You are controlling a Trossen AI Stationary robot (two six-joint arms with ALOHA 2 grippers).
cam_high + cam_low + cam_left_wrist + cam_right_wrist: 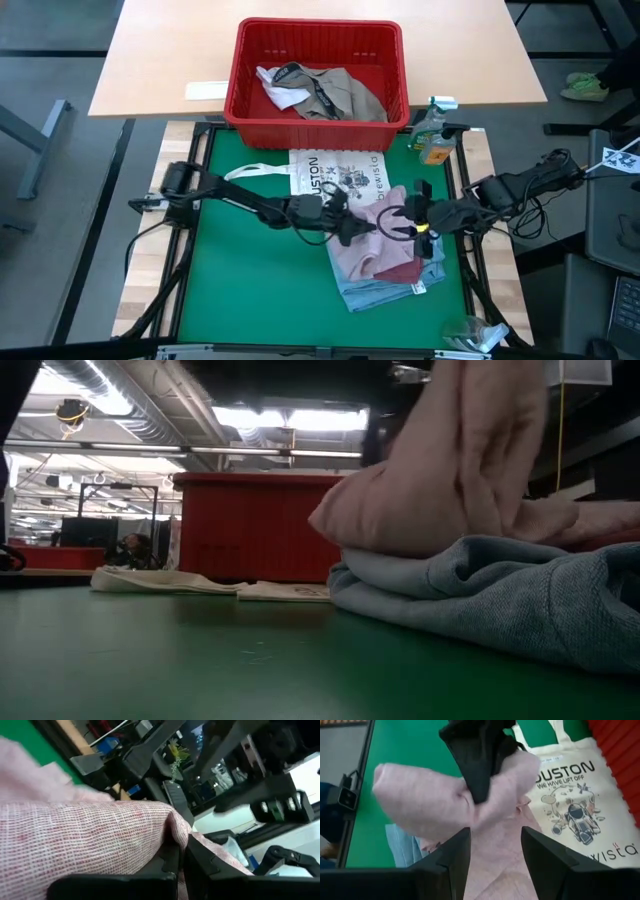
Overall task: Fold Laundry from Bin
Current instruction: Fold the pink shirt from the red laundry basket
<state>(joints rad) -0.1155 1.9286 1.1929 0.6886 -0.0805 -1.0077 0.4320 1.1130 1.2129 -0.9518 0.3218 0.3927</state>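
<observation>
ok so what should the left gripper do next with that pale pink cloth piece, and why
Probably carry the pinched fold across and lay it flat on the stack. The left gripper is shut on a raised flap of the pale pink cloth garment, which lies on the light blue folded garment on the green mat. The right gripper waits open beside it, ready to press the fold down.

Grey floor around wooden desk; ceiling strip lights and exposed ducts overhead.

Both arms are dark, jointed and slim, with black cables looping alongside; the right gripper ends in two tapering black fingers (matte, narrow, pointed tips).
</observation>
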